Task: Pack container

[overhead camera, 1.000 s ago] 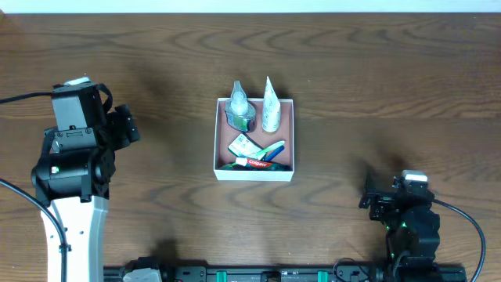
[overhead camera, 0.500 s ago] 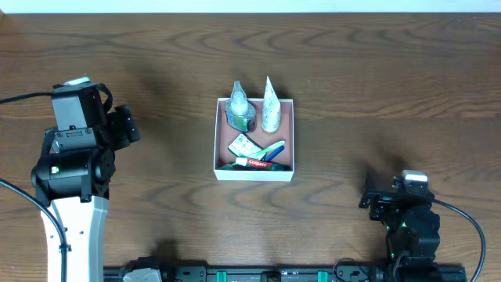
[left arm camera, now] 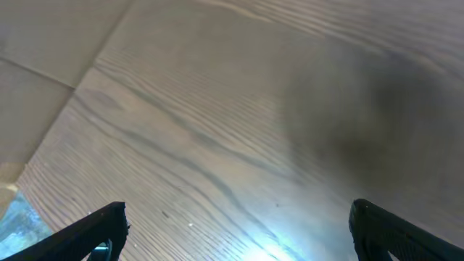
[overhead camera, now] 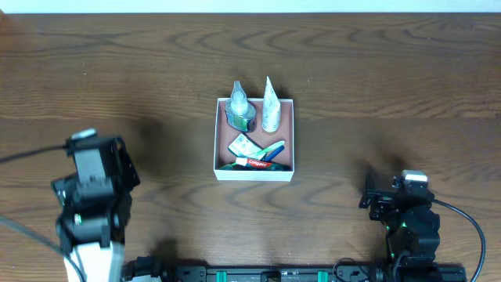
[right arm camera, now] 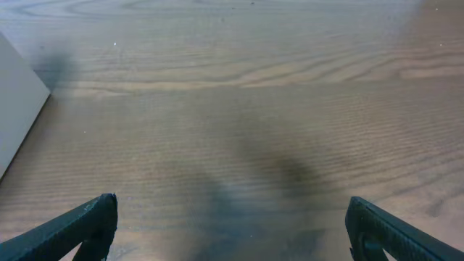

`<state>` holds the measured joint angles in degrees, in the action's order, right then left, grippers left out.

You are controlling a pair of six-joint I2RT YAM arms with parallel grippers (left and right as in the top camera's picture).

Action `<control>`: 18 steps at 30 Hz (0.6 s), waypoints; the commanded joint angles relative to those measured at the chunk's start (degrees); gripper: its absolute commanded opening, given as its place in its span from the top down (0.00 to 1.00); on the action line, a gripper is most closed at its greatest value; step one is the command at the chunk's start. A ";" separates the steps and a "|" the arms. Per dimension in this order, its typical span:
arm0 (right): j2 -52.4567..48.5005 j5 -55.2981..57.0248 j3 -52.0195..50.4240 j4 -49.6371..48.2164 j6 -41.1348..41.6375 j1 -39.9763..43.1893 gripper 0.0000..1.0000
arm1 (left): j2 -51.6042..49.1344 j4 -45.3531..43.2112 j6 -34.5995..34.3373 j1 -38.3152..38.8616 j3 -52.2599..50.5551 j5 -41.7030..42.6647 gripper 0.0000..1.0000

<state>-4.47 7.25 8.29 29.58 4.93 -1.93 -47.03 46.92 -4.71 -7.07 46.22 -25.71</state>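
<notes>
The container (overhead camera: 254,174), a shallow square box with white walls and a reddish-brown inside, sits at the table's middle. In it stand a clear bottle (overhead camera: 239,108) and a white bottle (overhead camera: 270,106), with a green-and-white packet (overhead camera: 243,146), a toothpaste tube (overhead camera: 254,163) and a blue item (overhead camera: 273,150) lying in front. My left gripper (overhead camera: 125,171) is open and empty at the front left, over bare wood (left arm camera: 239,232). My right gripper (overhead camera: 369,193) is open and empty at the front right (right arm camera: 232,228). The container's white wall (right arm camera: 18,109) shows at the left edge of the right wrist view.
The dark wooden table (overhead camera: 376,70) is bare around the container. A rail with the arm bases (overhead camera: 266,274) runs along the front edge. A pale strip (overhead camera: 250,6) marks the far edge.
My left arm has drawn back toward the front edge. The right arm and the container's contents have not moved.
</notes>
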 commanded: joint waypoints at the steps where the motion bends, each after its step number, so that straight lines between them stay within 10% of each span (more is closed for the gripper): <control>1: 0.35 -0.20 -0.15 -0.02 -0.72 0.48 0.01 | 6.60 -3.13 -0.74 -0.24 -3.48 -3.48 0.02; 18: 0.35 -0.20 -0.15 -0.02 -0.74 0.48 0.01 | 31.74 -5.46 -6.64 8.35 -13.40 10.14 0.02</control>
<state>-4.47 7.22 8.29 29.56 4.93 -1.93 -17.80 41.95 -7.86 0.99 36.36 -18.11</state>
